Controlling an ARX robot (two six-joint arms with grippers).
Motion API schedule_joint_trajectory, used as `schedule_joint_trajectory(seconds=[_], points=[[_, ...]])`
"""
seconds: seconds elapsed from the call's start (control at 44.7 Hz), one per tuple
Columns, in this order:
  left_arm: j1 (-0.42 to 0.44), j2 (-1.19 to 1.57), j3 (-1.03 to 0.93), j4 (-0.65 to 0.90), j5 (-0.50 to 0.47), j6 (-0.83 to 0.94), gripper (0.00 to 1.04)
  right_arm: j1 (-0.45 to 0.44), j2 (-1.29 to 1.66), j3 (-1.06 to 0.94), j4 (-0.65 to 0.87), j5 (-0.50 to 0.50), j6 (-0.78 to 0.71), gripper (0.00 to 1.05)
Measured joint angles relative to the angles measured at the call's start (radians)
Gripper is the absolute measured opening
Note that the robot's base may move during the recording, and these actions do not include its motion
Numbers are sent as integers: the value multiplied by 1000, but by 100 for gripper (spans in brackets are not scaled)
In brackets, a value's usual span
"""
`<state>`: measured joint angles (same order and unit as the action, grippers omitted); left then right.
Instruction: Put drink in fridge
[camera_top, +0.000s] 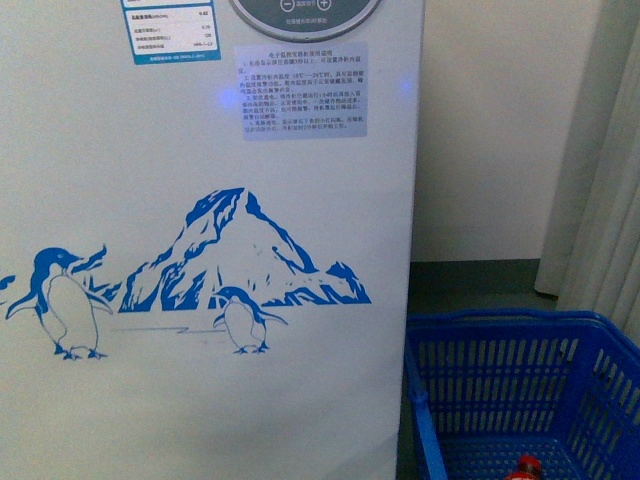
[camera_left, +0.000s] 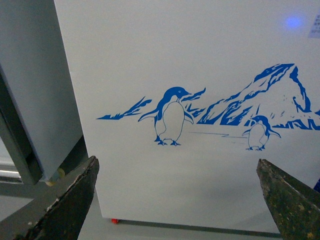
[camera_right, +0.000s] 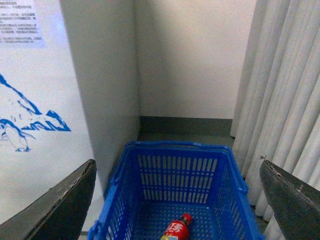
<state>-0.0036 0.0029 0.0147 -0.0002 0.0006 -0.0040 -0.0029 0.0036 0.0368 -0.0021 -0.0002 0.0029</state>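
Observation:
The fridge (camera_top: 200, 200) fills the left two thirds of the front view: a white front with the blue penguin-and-mountain decal and the lower edge of the oval grey display panel (camera_top: 305, 15); its lids are out of view. It also shows in the left wrist view (camera_left: 175, 75) and the right wrist view (camera_right: 30, 125). The drink (camera_right: 177, 230), red cap and red label, lies on its side on the floor of the blue basket; only its cap shows in the front view (camera_top: 524, 466). My left gripper (camera_left: 177, 200) is open and empty, facing the fridge front. My right gripper (camera_right: 177, 200) is open and empty, above the basket.
The blue plastic basket (camera_right: 175, 150) stands on the floor to the right of the fridge, also in the front view (camera_top: 500, 330). A white wall (camera_top: 500, 130) is behind it, curtains (camera_right: 285, 100) to its right. A grey-white appliance (camera_left: 35, 90) stands left of the fridge.

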Motion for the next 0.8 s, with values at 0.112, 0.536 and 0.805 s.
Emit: schedule_joint_trajectory(seconds=[0.112,0.536,0.805], points=[[0,0,0,0,0,0,97,0,0,0,0,0,0,98],[0,0,0,0,-1,0,97,40,626,196,-169,30,51,98],[0,0,0,0,0,0,97,25,1478,484,-3,77,296,98]])
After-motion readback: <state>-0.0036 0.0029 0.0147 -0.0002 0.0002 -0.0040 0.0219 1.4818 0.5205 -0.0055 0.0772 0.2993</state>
